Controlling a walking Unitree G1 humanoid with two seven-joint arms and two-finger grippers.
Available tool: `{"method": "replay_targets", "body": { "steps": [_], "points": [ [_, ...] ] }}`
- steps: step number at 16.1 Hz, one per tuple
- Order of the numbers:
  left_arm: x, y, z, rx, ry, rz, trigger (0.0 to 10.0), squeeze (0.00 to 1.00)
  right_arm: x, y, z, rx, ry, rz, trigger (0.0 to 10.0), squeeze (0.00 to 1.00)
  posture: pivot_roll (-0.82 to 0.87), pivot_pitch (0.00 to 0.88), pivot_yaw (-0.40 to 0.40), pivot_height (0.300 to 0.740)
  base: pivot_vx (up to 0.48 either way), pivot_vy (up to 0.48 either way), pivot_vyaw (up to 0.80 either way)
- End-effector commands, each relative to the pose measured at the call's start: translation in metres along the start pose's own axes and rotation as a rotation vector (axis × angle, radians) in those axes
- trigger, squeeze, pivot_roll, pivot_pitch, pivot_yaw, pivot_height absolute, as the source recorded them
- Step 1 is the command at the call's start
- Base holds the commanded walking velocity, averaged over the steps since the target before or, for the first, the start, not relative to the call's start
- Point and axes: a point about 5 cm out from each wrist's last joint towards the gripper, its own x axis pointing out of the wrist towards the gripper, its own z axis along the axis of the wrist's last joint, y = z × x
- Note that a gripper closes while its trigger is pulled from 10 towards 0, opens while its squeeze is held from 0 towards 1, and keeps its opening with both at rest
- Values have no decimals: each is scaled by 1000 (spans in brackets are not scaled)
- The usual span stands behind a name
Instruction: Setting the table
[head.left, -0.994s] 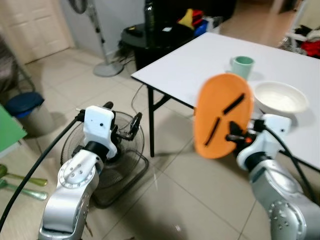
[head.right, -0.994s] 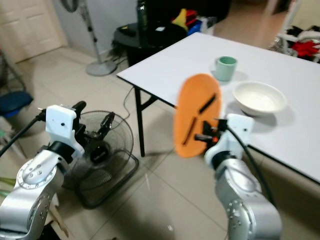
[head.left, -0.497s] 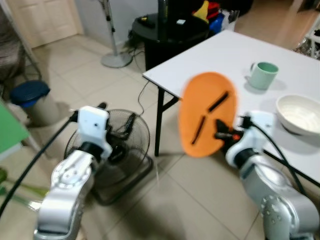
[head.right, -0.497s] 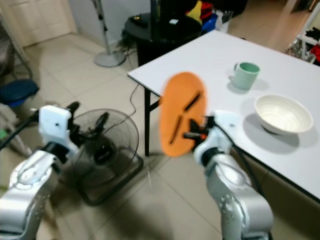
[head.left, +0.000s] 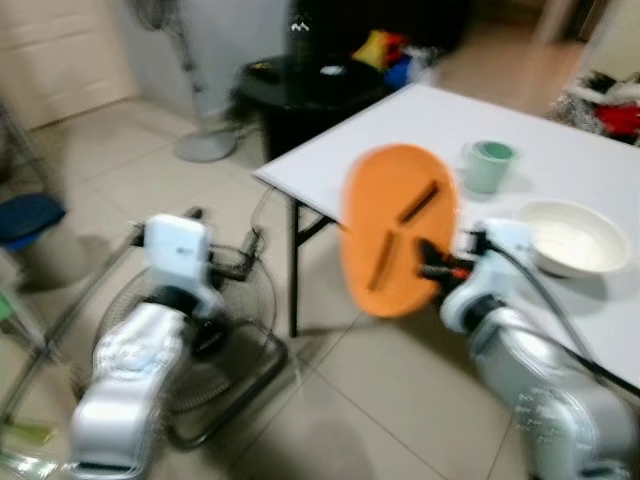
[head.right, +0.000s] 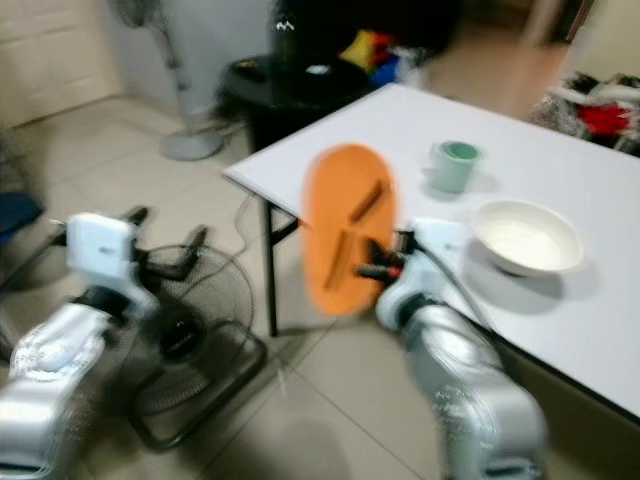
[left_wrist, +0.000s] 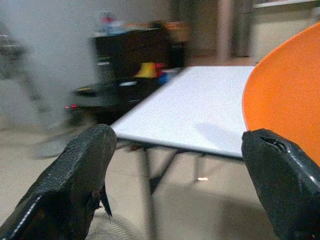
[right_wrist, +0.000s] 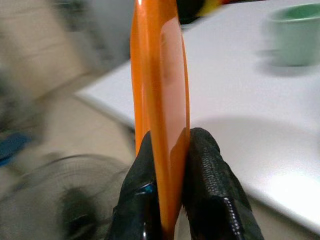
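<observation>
Plate (head.left: 398, 228), pinched upright by the right gripper (right_wrist: 167, 165), should tilt flat over the table (head.left: 400, 130) left of the bowl (head.left: 568, 235); left gripper (left_wrist: 180, 180) spread, idle.

white table (head.left: 400, 125), green mug (head.left: 487, 165), white bowl (head.left: 568, 236)

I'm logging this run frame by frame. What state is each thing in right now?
Orange plate: on edge, held off the table.
Right gripper: shut on the plate's rim.
Left gripper: open, holding nothing.
White bowl: upright on the table.
Green mug: upright on the table.
</observation>
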Motion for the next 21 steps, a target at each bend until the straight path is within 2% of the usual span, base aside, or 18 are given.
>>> {"method": "replay_targets", "body": {
  "steps": [1, 13, 17, 19, 21],
  "points": [
    [-2, 9, 2, 22, 3, 29, 10000, 0, 1, 13, 9, 11, -48, 59, 10000, 0, 122, 0, 29, 740, 285, 0, 0],
    [-3, 7, 2, 20, 1, 10, 10000, 0, 9, 10, 11, 34, -53, 60, 10000, 0, 123, 0, 32, 740, 285, 0, 0],
    [-2, 6, 2, 29, 5, -10, 10000, 0, 11, 6, 9, 83, -52, 34, 10000, 0, 122, 0, 35, 740, 285, 0, 0],
    [-3, 3, -1, 23, 14, -37, 10000, 0, 13, 3, 6, 121, -41, 26, 10000, 0, 125, 0, 36, 740, 0, 0, 0],
    [-4, 0, -3, 54, 37, -80, 10000, 0, 16, 0, 4, 153, -31, 20, 10000, 0, 126, 0, 42, 740, 0, 0, 0]
  ]
}}
